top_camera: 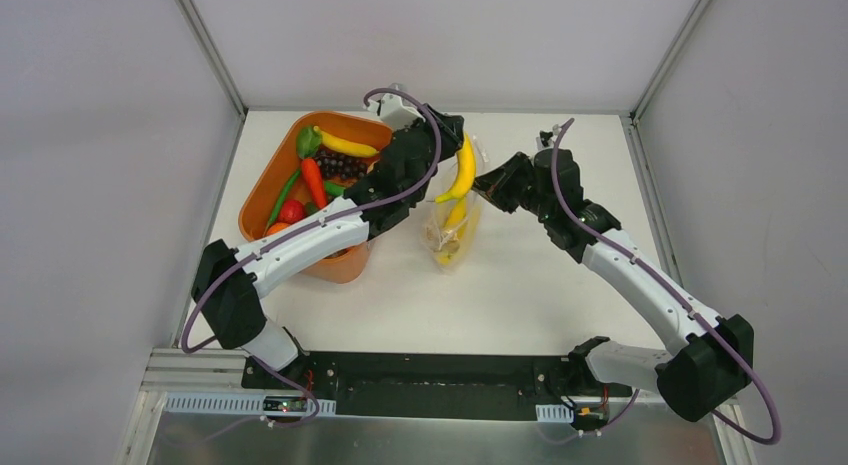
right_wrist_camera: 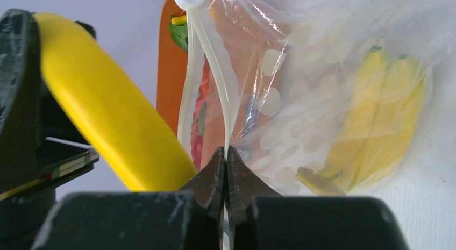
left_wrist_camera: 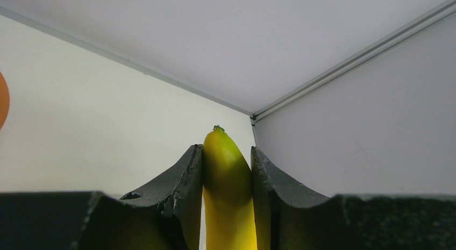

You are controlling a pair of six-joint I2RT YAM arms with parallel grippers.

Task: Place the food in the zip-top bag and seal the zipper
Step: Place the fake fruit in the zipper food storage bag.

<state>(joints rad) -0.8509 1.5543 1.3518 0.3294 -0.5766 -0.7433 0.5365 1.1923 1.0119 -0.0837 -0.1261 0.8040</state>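
Observation:
My left gripper (top_camera: 452, 153) is shut on a yellow banana (top_camera: 464, 172) and holds it over the mouth of the clear dotted zip-top bag (top_camera: 455, 235). In the left wrist view the banana (left_wrist_camera: 228, 191) stands between my two fingers. My right gripper (top_camera: 487, 184) is shut on the bag's zipper (right_wrist_camera: 215, 72), one pale strip pinched between its jaws, holding the mouth up. The other strip bows away, so the mouth gapes. A bunch of yellow bananas (right_wrist_camera: 371, 137) lies inside the bag. More food (top_camera: 318, 175), including a carrot, stays in the orange tub (top_camera: 345, 263).
The orange tub stands left of the bag, under my left forearm. White walls with metal rails (top_camera: 215, 60) close the table at the back and sides. Bare white table (top_camera: 520, 295) lies in front of the bag.

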